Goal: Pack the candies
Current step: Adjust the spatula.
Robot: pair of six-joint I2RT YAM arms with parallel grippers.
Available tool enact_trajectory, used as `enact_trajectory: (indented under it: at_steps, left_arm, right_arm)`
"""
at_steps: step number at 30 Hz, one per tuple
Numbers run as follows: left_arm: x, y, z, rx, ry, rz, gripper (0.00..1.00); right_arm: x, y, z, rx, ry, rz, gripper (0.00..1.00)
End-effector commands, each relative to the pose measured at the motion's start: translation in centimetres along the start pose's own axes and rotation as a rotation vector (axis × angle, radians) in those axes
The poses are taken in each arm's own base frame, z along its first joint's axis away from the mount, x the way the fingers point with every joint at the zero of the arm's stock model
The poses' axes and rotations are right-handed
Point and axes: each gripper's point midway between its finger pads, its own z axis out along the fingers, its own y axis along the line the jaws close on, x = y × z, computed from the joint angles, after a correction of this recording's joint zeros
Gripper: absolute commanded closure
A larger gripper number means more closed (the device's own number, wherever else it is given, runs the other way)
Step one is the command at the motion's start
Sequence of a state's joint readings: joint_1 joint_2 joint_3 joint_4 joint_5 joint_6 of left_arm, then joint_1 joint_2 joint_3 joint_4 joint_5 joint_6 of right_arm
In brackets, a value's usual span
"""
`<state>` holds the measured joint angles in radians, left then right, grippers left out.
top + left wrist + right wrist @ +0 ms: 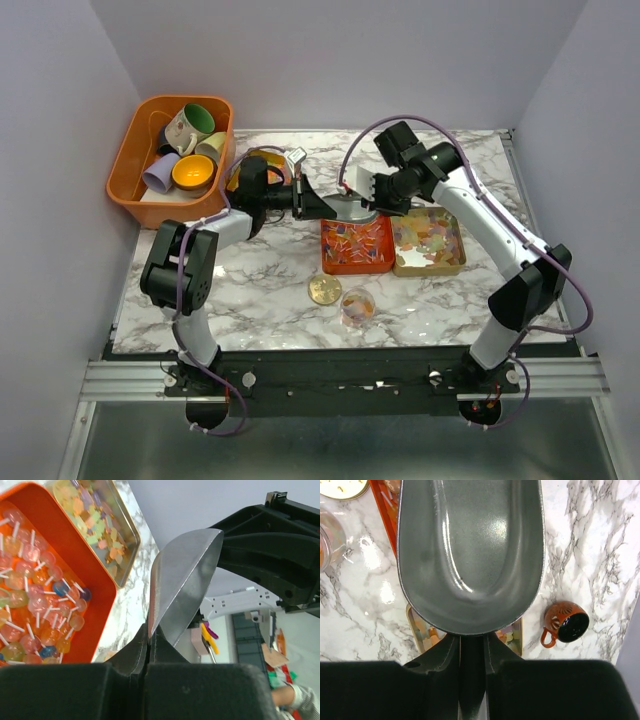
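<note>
The left claw (322, 205) pinches the tip of the scoop (470, 555) and the right claw (471, 641) pinches its handle, with the candies (357, 245) lying just below it.

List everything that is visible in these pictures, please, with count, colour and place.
candies: many, mixed pastel colours, in the gold tray; some in the jar
gold tray: one, centre right of the table
lollipops: many, mixed colours, in the orange tray
orange tray: one, beside the gold tray
jar: one, clear, in front of the trays
gold disc: one, left of the jar
scoop: one, grey metal, empty, between the two tools
orange bin: one, far left corner
mugs: about four, mixed colours, in the orange bin
small mug: one, orange-brown, standing alone on the table
table: one, white-grey marble
left tool: black, shut on the scoop
right tool: black, shut on the scoop
</note>
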<state>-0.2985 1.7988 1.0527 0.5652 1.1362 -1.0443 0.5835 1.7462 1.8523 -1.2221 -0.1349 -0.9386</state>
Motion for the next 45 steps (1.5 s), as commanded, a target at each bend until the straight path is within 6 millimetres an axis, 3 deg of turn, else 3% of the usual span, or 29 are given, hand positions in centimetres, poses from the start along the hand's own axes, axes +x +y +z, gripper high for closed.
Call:
enact_trajectory:
  at_steps: [1, 12, 14, 19, 23, 25, 26, 29, 31, 32, 34, 35, 37, 40, 45]
  left_arm:
    - [-1.1, 0.5, -0.3, 0.021, -0.047, -0.061, 1.0]
    - [-1.7, 0.0, -0.3, 0.072, -0.041, -0.058, 1.0]
    - [-1.5, 0.1, -0.3, 0.069, -0.039, -0.061, 1.0]
    - [-1.6, 0.6, -0.3, 0.035, -0.047, -0.036, 1.0]
    - [-1.4, 2.4, -0.6, -0.067, -0.058, -0.048, 0.99]
    - [-1.4, 3.2, -1.0, -0.126, -0.057, 0.016, 0.7]
    - [-1.2, 4.2, -1.5, -0.19, -0.057, -0.032, 0.56]
    - [-1.6, 4.8, -4.0, -0.278, -0.104, 0.006, 0.43]
    - [-2.5, 4.7, -6.1, -0.328, -0.166, 0.028, 0.4]
    - [-1.7, 5.6, -7.1, -0.369, -0.167, 0.009, 0.38]
    - [-1.9, 6.2, -8.7, -0.458, -0.22, 0.029, 0.36]
    - [-0.6, 7.4, -9.5, -0.524, -0.197, 0.025, 0.35]
    - [-0.1, 8.3, -10.8, -0.626, -0.226, 0.046, 0.36]
    - [1.4, 9.4, -12.1, -0.713, -0.234, 0.044, 0.36]
    - [3.5, 10.9, -13.4, -0.801, -0.244, -0.006, 0.31]
  right_arm:
    - [-0.6, 0.6, -0.9, 0.069, -0.075, -0.099, 0.71]
    - [1.0, 1.0, 0.7, 0.025, 0.013, -0.087, 0.66]
    - [1.2, 1.0, 1.1, 0.01, 0.029, -0.086, 0.71]
    - [1.1, 1.4, 1.1, -0.03, 0.042, -0.074, 0.97]
    - [1.5, 1.3, 0.7, -0.042, 0.067, -0.068, 0.99]
    - [1.9, 0.5, 0.1, -0.006, 0.079, -0.089, 0.99]
    - [2.2, 0.0, 0.0, 0.012, 0.092, -0.135, 0.99]
    - [3.5, -1.6, 0.3, 0.067, 0.164, -0.234, 0.99]
    - [3.7, -2.6, 0.3, 0.083, 0.197, -0.317, 1.0]
    - [3.7, -2.8, 0.8, 0.074, 0.208, -0.336, 0.99]
    - [4.0, -3.8, 1.2, 0.075, 0.256, -0.394, 1.0]
    - [4.2, -4.3, 1.9, 0.065, 0.284, -0.413, 0.99]
    - [4.8, -5.6, 2.3, 0.079, 0.349, -0.469, 0.99]
    - [4.8, -7.3, 2.9, 0.1, 0.397, -0.55, 0.99]
    - [6.0, -8.2, 4.5, 0.099, 0.494, -0.687, 0.99]
